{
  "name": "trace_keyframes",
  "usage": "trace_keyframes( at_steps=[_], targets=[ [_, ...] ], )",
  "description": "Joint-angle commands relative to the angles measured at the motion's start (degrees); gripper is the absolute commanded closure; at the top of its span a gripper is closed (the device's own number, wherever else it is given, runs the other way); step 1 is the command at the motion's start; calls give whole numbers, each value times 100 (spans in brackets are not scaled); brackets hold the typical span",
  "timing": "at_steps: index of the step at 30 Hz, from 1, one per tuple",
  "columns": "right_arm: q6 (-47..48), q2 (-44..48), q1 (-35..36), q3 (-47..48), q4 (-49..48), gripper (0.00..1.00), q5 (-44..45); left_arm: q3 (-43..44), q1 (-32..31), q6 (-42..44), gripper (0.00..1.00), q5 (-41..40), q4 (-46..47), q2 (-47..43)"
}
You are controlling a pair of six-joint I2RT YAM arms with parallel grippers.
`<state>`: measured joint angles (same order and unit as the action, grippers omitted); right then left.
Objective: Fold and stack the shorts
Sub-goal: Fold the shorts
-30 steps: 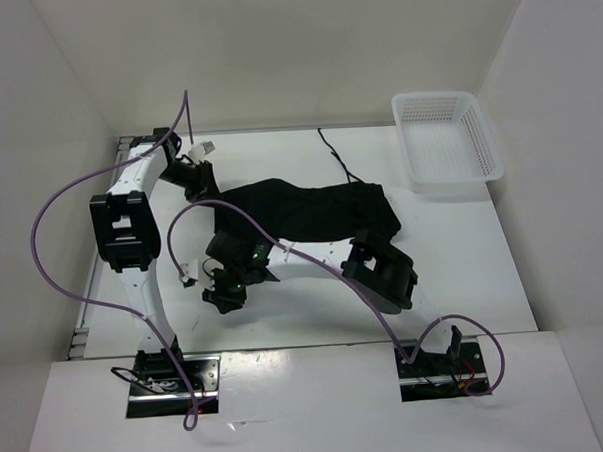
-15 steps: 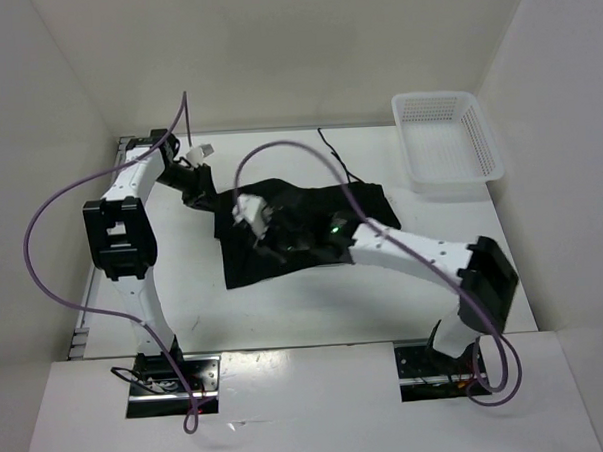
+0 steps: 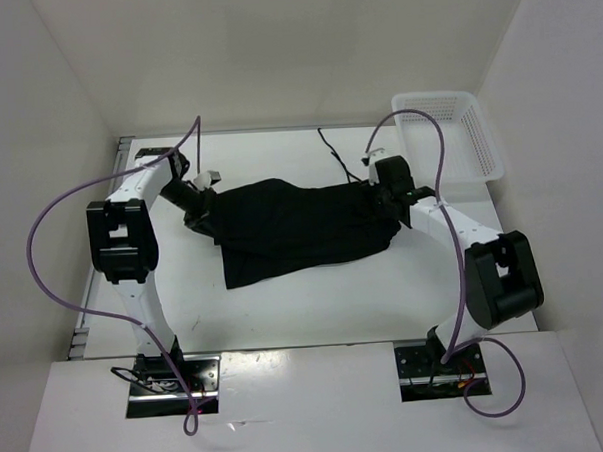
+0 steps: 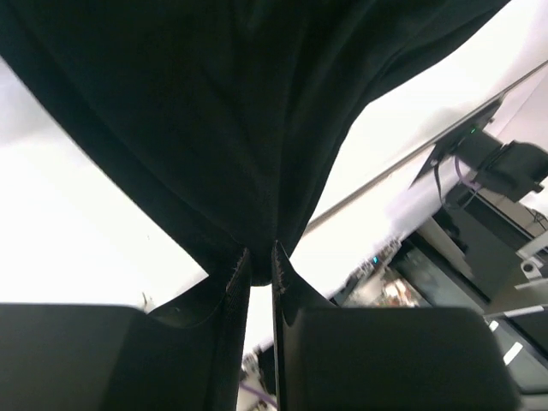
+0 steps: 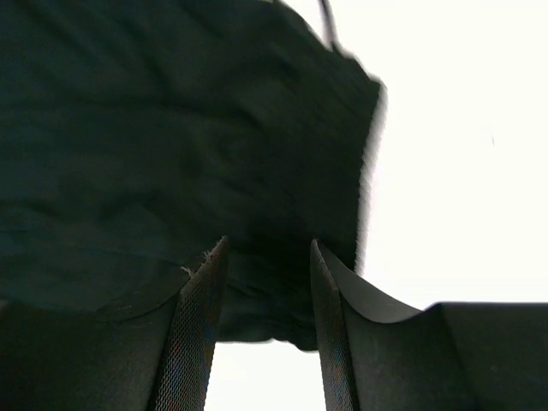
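The black shorts (image 3: 292, 226) lie spread across the middle of the table, their thin drawstring (image 3: 337, 156) trailing toward the back. My left gripper (image 3: 203, 212) is at their left end. In the left wrist view it (image 4: 257, 250) is shut on a pinch of the shorts (image 4: 240, 103), which hang stretched in front of it. My right gripper (image 3: 386, 204) is at the right end of the shorts. In the right wrist view it (image 5: 267, 244) stands open, its jaws apart over the edge of the shorts (image 5: 171, 128), not pinching it.
A white lattice basket (image 3: 483, 138) stands at the back right corner, close behind the right arm. White walls close in the table on the left, back and right. Purple cables loop over both arms.
The right arm has swung from the front and middle of the shorts to their right end, and its jaws have widened. The shorts lie about as wide as before. The left gripper keeps its hold.
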<state>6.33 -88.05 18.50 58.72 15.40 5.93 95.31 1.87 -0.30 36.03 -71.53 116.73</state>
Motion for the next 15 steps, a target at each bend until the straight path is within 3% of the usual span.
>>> trace_keyframes(
  at_steps=[1, 4, 9, 15],
  targets=[
    [-518, 412, -452, -247, -511, 51, 382, -222, -2, 30, 79, -123, -292, -361],
    [-694, 481, -855, -247, -512, 51, 522, -285, -63, 30, 79, -175, -292, -414],
    [-536, 535, -927, -527, -442, 30, 15, -600, -186, 30, 79, -175, -292, -414],
    [-404, 666, -927, -800, -362, 33, -469, -601, -187, 30, 79, -123, -239, -414]
  ],
)
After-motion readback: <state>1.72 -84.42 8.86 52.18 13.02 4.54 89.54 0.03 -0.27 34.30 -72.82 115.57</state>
